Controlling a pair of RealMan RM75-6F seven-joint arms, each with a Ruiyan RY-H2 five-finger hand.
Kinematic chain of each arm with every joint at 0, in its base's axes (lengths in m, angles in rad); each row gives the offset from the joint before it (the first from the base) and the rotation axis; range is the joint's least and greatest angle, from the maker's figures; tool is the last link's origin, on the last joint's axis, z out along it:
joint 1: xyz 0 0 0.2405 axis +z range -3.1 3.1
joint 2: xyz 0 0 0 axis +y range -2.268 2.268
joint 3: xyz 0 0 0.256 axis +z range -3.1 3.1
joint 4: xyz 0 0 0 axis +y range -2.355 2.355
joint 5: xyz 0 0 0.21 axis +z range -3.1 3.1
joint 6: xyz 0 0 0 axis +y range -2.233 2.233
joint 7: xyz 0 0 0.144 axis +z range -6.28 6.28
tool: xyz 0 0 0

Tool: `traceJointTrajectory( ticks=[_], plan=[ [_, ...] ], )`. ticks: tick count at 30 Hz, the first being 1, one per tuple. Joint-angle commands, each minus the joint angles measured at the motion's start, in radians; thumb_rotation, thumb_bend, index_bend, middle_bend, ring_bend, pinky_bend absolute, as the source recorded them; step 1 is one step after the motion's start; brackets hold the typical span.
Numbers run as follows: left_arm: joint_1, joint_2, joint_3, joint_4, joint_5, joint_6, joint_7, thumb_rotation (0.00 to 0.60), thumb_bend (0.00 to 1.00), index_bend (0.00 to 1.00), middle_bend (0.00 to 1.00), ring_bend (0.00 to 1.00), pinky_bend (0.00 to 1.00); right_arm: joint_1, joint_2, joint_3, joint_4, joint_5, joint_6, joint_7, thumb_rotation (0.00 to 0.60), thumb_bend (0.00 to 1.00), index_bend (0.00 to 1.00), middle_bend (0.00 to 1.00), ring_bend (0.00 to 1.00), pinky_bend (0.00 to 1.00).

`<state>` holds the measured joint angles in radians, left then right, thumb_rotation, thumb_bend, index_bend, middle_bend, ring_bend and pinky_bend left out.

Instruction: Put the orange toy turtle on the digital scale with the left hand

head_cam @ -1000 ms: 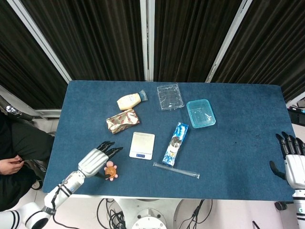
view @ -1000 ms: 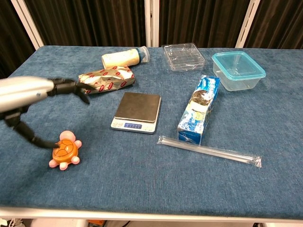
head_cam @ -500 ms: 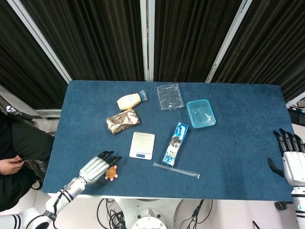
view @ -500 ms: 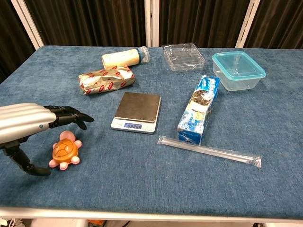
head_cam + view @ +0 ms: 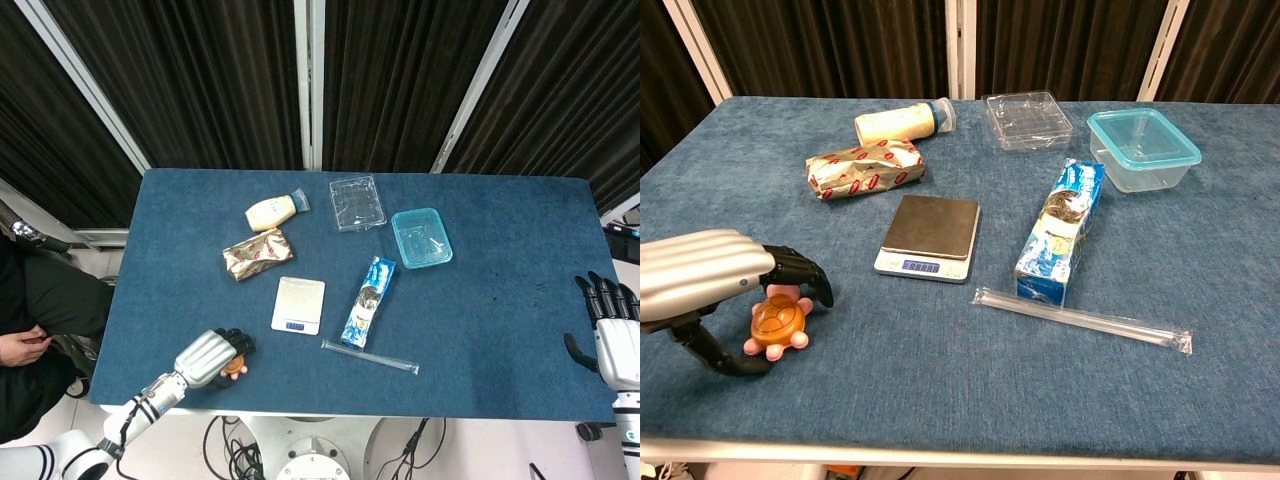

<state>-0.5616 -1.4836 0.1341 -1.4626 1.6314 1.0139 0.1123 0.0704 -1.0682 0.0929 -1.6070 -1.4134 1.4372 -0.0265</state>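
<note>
The orange toy turtle [image 5: 778, 322] with pink feet sits on the blue cloth near the front left edge; in the head view only a bit of the turtle [image 5: 235, 368] shows under my fingers. My left hand [image 5: 715, 278] [image 5: 210, 356] is cupped over it, fingers curled down on its far side and thumb low on its near side; whether it grips is unclear. The digital scale [image 5: 930, 232] [image 5: 298, 304] lies to the turtle's right and further back, with nothing on its plate. My right hand [image 5: 612, 335] hangs past the table's right edge, fingers spread, holding nothing.
Behind the scale lie a red-gold wrapped packet [image 5: 865, 166] and a cream bottle [image 5: 898, 122]. A clear tray [image 5: 1028, 118], a teal container [image 5: 1143, 147], a blue snack pack [image 5: 1061, 230] and a long clear tube [image 5: 1080, 320] lie to the right. A person [image 5: 30, 310] sits left.
My left hand dropped from above the table down over the turtle, and its fingers went from straight to curled around it. The turtle has stayed in place.
</note>
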Motion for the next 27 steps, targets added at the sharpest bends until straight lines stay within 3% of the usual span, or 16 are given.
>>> traceJointTrajectory(
  ticks=[1,6,20,27],
  plan=[
    [0.003,-0.005,-0.005,0.004,0.003,0.011,0.004,0.6,0.23,0.35,0.34,0.29,0.49,-0.002,-0.003,0.0,0.005,-0.001,0.004,0.004,0.6,0.25,0.0,0.0,0.0,0.0],
    [0.005,-0.009,-0.009,0.006,-0.019,-0.007,0.019,0.6,0.26,0.43,0.45,0.39,0.63,-0.002,-0.004,-0.004,0.011,-0.002,-0.001,0.009,0.6,0.25,0.0,0.0,0.0,0.0],
    [-0.003,-0.013,-0.06,0.02,0.024,0.081,-0.049,0.6,0.28,0.52,0.54,0.48,0.71,-0.005,-0.004,-0.006,0.016,-0.004,0.003,0.02,0.6,0.25,0.0,0.0,0.0,0.0],
    [-0.093,-0.013,-0.16,0.03,-0.016,0.014,-0.06,0.6,0.28,0.52,0.54,0.48,0.71,-0.014,0.003,-0.004,0.006,-0.025,0.035,0.033,0.6,0.25,0.0,0.0,0.0,0.0]
  ],
)
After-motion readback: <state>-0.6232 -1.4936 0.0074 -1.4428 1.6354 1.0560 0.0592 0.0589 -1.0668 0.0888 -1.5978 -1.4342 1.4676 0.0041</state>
